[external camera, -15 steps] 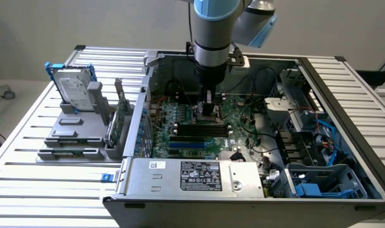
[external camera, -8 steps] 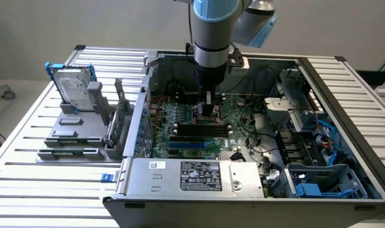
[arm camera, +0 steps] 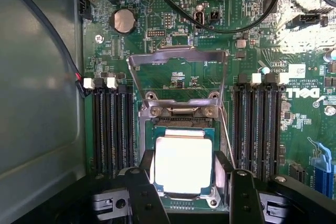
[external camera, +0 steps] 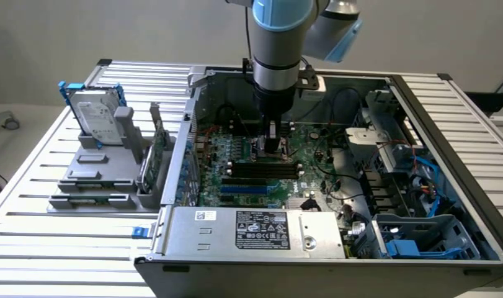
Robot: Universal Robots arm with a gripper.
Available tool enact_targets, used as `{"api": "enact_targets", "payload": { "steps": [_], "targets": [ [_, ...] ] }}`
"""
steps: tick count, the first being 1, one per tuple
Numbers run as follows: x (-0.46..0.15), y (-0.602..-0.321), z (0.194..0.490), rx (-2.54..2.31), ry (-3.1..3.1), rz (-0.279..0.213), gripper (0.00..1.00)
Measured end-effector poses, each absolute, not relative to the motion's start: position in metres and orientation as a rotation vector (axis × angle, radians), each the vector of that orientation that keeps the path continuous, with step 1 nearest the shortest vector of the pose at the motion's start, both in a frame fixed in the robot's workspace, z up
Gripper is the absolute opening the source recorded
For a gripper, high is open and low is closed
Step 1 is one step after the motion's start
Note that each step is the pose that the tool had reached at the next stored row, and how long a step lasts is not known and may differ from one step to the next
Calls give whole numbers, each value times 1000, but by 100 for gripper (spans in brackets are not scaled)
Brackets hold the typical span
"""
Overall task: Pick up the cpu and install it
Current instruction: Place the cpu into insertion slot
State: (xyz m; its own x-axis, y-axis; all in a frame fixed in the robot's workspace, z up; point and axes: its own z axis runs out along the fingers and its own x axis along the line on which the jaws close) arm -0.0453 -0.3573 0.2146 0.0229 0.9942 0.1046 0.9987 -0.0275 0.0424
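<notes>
The cpu (arm camera: 183, 163), a small square chip with a pale silvery top, sits level between my two black fingers (arm camera: 143, 187), just over the socket frame (arm camera: 181, 109) on the green motherboard (arm camera: 157, 30). My gripper (arm camera: 185, 184) is shut on the cpu, one finger against each of two opposite edges. The socket's metal load plate (arm camera: 178, 55) stands swung open beyond it. In the exterior view my gripper (external camera: 272, 148) reaches straight down into the open computer case (external camera: 185, 124), low over the board's middle.
Black memory slots (arm camera: 110, 129) and a second bank of them (arm camera: 260, 129) flank the socket closely. Black cables (arm camera: 226, 24) arc over the board. A silver power supply (external camera: 251, 230) fills the case front. A hard drive in a blue bracket (external camera: 98, 115) stands on a grey fixture (external camera: 102, 180) outside.
</notes>
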Motion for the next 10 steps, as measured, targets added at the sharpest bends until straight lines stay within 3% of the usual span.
{"api": "enact_targets", "payload": {
  "steps": [10],
  "targets": [
    [-45, -360, 211, -2216, -2160, -162, 54]
  ]
}}
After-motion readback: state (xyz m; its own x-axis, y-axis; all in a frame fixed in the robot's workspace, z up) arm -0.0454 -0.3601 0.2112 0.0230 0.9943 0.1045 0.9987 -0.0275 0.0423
